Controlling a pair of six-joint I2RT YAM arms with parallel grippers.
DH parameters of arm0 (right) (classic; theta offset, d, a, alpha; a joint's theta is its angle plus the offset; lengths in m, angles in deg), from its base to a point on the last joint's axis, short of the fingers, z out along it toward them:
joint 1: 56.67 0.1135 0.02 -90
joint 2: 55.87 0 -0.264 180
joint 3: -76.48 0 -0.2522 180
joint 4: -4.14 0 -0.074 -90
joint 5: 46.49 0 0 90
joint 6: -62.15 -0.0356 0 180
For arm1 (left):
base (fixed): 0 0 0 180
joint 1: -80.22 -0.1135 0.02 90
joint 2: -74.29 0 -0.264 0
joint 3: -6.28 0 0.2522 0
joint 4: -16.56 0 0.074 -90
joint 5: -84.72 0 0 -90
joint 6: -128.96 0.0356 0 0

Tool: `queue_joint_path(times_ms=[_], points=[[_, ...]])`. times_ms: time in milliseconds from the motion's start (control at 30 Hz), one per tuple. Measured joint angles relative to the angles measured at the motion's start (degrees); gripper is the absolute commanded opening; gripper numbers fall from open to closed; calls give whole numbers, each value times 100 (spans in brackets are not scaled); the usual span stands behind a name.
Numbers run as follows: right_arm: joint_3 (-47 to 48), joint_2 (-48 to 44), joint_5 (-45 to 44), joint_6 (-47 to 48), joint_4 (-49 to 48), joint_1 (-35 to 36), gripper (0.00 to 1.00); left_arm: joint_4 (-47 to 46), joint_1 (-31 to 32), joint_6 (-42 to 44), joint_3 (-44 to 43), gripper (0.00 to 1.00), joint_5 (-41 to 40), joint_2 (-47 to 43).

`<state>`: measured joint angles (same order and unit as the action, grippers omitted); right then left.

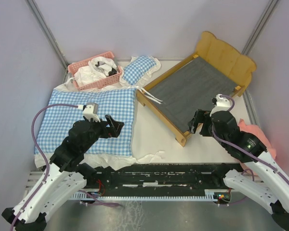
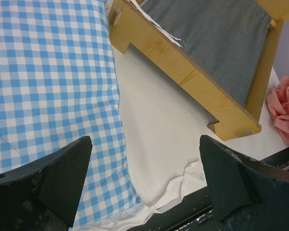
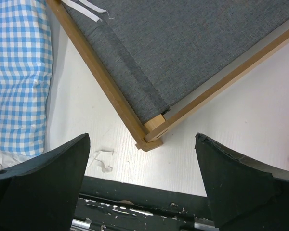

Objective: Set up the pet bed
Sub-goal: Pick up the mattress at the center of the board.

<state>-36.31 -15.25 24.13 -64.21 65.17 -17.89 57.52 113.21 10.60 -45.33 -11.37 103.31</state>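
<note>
The pet bed (image 1: 192, 91) is a light-wood frame with a wavy headboard and a dark grey base, set at an angle on the right of the table; its grey base is bare but for white ties at its left corner. Its near corner (image 3: 149, 139) shows in the right wrist view and its side rail (image 2: 183, 72) in the left wrist view. My right gripper (image 1: 198, 122) hangs open just above that near corner, holding nothing. My left gripper (image 1: 116, 126) is open over the right edge of the blue-white gingham mattress (image 1: 86, 120), which lies flat on the left.
A pink basket (image 1: 94, 70) with white and black cloths stands at the back left. A small gingham pillow (image 1: 139, 70) lies beside it, near the bed's left corner. A pink cloth (image 1: 260, 137) lies at the right edge. White ruffle trim (image 1: 149, 156) spills along the front edge.
</note>
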Motion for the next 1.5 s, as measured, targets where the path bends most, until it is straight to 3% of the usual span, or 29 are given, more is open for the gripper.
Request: queue_joint_path(times_ms=[233,567,833,1100,1167,1200,1233,1300,1333,1500], points=[[0,-90,-9,-7,0,0,99,61,0,-197,-4,98,-452,431],[0,-221,66,-44,-7,0,99,577,-2,-315,-697,96,-1530,2004],[0,-254,275,-74,-4,2,99,826,-343,-127,-2022,96,-1888,4323],[-136,-179,291,-372,-98,2,100,787,-455,-151,-2474,94,-1602,6356],[-186,-109,317,-415,-131,2,100,763,-455,-201,-2476,84,-1526,6815],[-210,-90,334,-433,-140,2,100,748,-455,-229,-2474,71,-1502,7005],[-254,-74,348,-439,-166,2,100,706,-455,-269,-2468,49,-1497,7147],[-332,-50,352,-444,-181,2,100,610,-463,-363,-2465,16,-1488,7206],[-376,-42,352,-444,-184,2,100,568,-463,-385,-2457,5,-1486,7204],[-509,-57,330,-444,-186,2,100,442,-476,-402,-2304,3,-1423,7047]])
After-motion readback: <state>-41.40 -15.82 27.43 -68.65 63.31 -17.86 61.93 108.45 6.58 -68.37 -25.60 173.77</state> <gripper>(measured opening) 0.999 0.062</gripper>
